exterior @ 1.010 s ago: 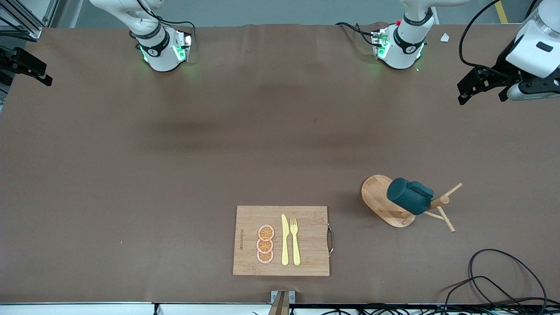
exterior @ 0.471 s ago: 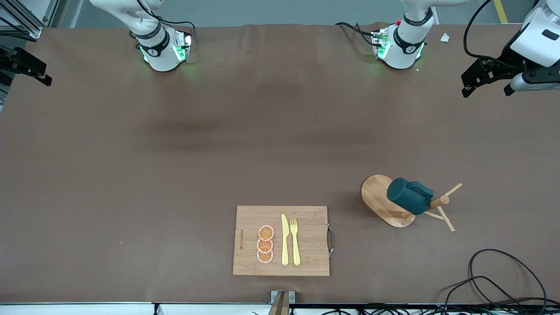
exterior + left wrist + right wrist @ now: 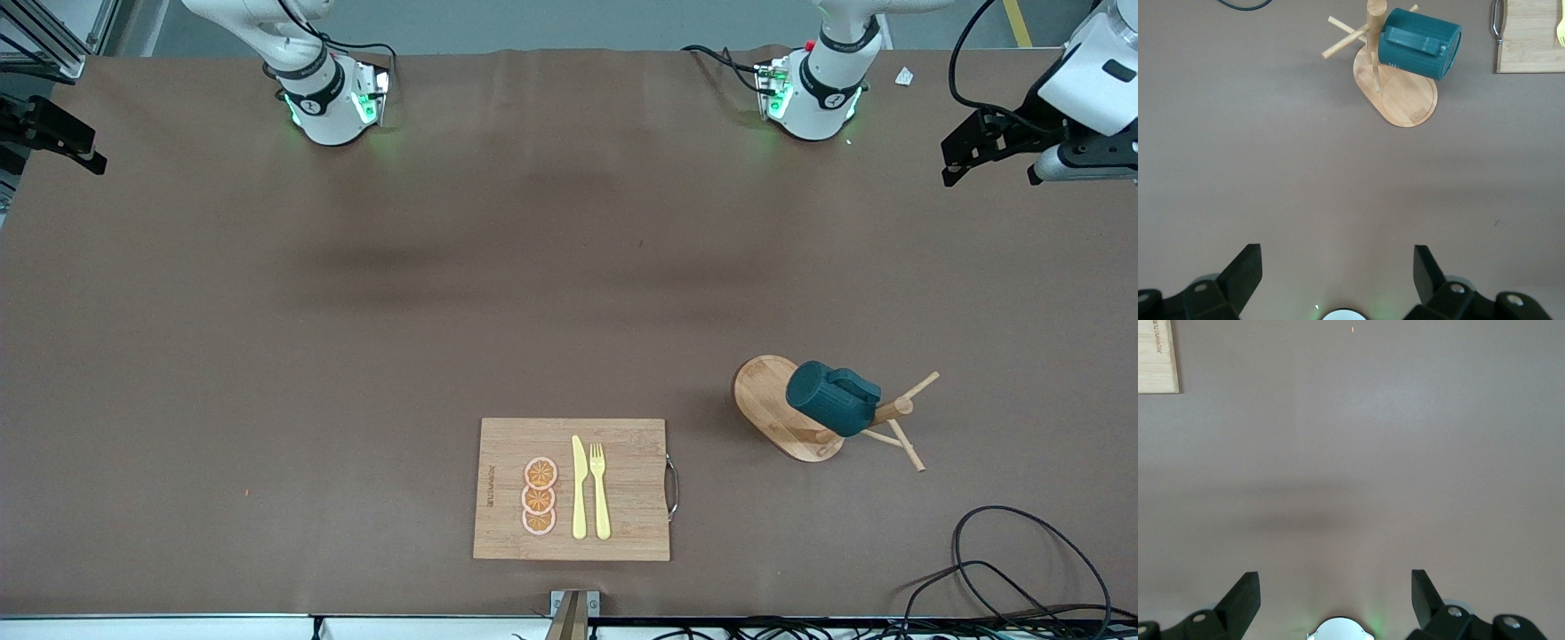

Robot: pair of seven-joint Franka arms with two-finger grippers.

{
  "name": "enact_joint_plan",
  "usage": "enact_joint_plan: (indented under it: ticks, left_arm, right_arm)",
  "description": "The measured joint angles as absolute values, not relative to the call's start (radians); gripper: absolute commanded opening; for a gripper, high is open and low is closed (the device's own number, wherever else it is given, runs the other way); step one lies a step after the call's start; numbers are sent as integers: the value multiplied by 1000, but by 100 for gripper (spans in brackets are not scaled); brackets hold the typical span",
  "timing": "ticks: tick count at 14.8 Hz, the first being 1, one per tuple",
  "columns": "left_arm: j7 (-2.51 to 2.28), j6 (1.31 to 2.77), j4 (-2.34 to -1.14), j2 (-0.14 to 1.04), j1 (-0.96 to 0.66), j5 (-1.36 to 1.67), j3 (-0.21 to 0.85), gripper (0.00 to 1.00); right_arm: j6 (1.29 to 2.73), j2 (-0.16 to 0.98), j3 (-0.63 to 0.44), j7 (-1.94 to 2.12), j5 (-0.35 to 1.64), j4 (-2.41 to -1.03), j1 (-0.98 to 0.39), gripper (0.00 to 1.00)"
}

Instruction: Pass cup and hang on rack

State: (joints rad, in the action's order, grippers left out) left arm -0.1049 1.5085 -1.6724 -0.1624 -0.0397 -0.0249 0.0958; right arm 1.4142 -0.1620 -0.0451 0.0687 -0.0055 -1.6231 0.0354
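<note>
The cup (image 3: 832, 399) hangs on the rack (image 3: 782, 413), its handle hooked over a peg so the teal body tilts out over the oval base. The rack stands on the table (image 3: 356, 356) toward my left arm's end, closer to the front-camera edge than to the edge where my bases stand. From my left wrist view I see the same cup (image 3: 1419, 43) against the post of the rack (image 3: 1401, 100), with the thin pegs sticking out past it.

My left gripper (image 3: 976, 147) is up in the air over the corner of the table at my left arm's end on the base side, well apart from the rack. Its fingers (image 3: 1241, 270) are spread wide with nothing between them.

My right gripper (image 3: 1335, 593) hangs over bare brown tabletop, its fingers (image 3: 1245, 593) likewise spread wide and empty; this arm waits.

A cutting board (image 3: 573, 489) lies near the middle of the front-camera edge, well apart from the rack. On it are three orange slices (image 3: 539, 496) in a row, a yellow knife (image 3: 579, 487) and a yellow fork (image 3: 599, 489) side by side. A black cable (image 3: 1022, 569) loops at the front-camera corner at my left arm's end.
</note>
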Motion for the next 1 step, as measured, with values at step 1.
enact_joint_plan:
  ticks: [1]
  left_arm:
    - [-103,1508,-1672,-162,-40,-24,96,100]
  right_arm:
    - [1414,-162,-45,69,-5,-1623,35,100]
